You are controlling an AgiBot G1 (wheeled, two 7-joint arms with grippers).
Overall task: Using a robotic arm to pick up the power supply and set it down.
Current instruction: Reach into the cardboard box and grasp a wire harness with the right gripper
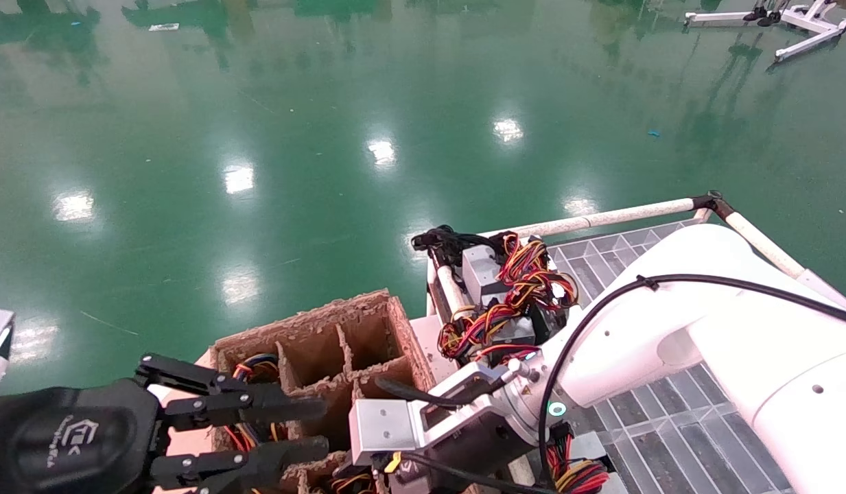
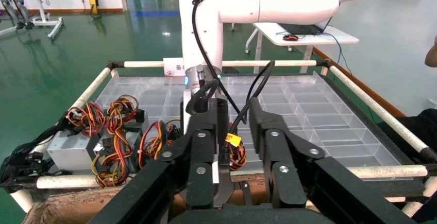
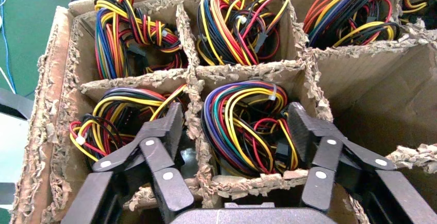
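**Open gripper poised over a wire-filled cell of the cardboard box**

At the left of the head view, the left gripper, black and with no white sleeve, hangs beside the near left corner of the cardboard box, its two fingers spread apart and holding nothing.

The box is split by ragged dividers into cells. In the right wrist view most cells are packed with bundles of red, yellow, black and blue wires, while one cell at the side is bare cardboard.

The robotic arm reaches in from the right, its white sleeve crossing the clear tray and its wrist bending down over the near edge of the box. Its right gripper is released: the two black fingers stand wide apart, straddling one cell, one finger over the divider and the other at the cell's far wall.

The power supply sits down in that cell, directly between and below the open fingers, not touched by them. Only its wire bundle shows, coiled and facing up out of the cell; the metal body is hidden beneath, so its long axis cannot be told.

Farther right and behind the box, spare supplies lie in a heap on the tray's corner, grey boxes tangled in wires, beside the white rail.
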